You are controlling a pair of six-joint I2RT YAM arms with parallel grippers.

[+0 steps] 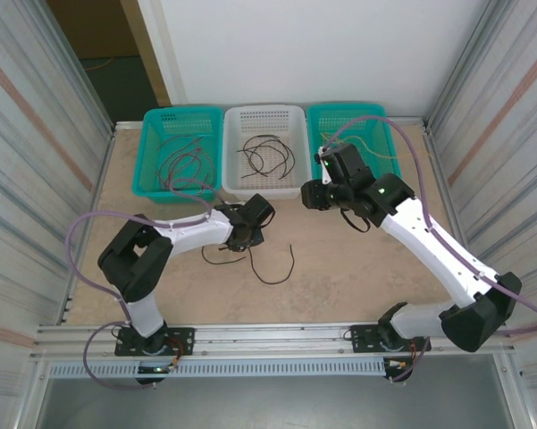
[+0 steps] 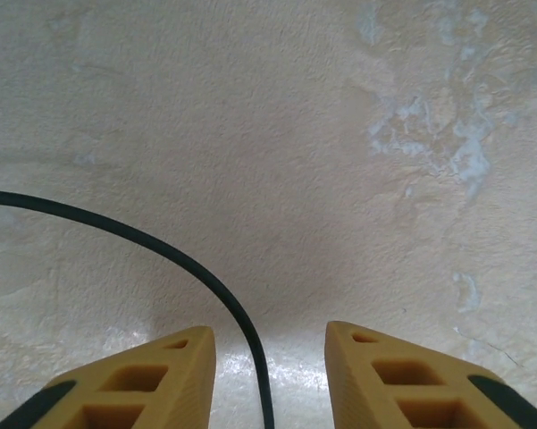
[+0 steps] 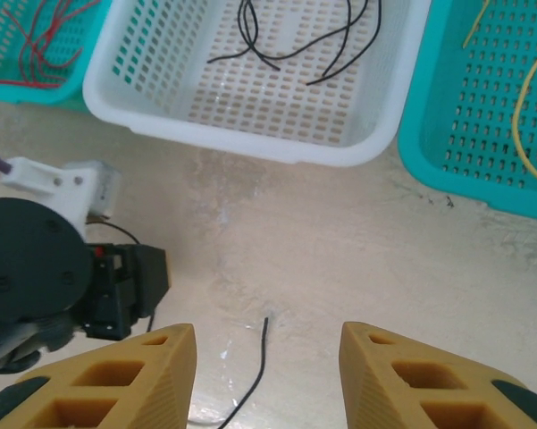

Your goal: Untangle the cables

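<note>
Where the pale table (image 1: 357,277) meets the back wall, three baskets stand in a row: a left teal basket (image 1: 183,113), a white basket (image 1: 266,109) and a right teal basket (image 1: 348,107). Red cables (image 1: 180,165) lie in the left one, black cables (image 1: 268,156) in the white, a yellow cable (image 3: 518,98) in the right. The left gripper (image 2: 270,332) sits low over the table, released, with a loose black cable (image 2: 161,246) running between its fingers and touching neither. The right gripper (image 3: 268,331) hangs just before the white basket, also released and holding nothing; a black cable end (image 3: 261,353) lies on the table below it
</note>
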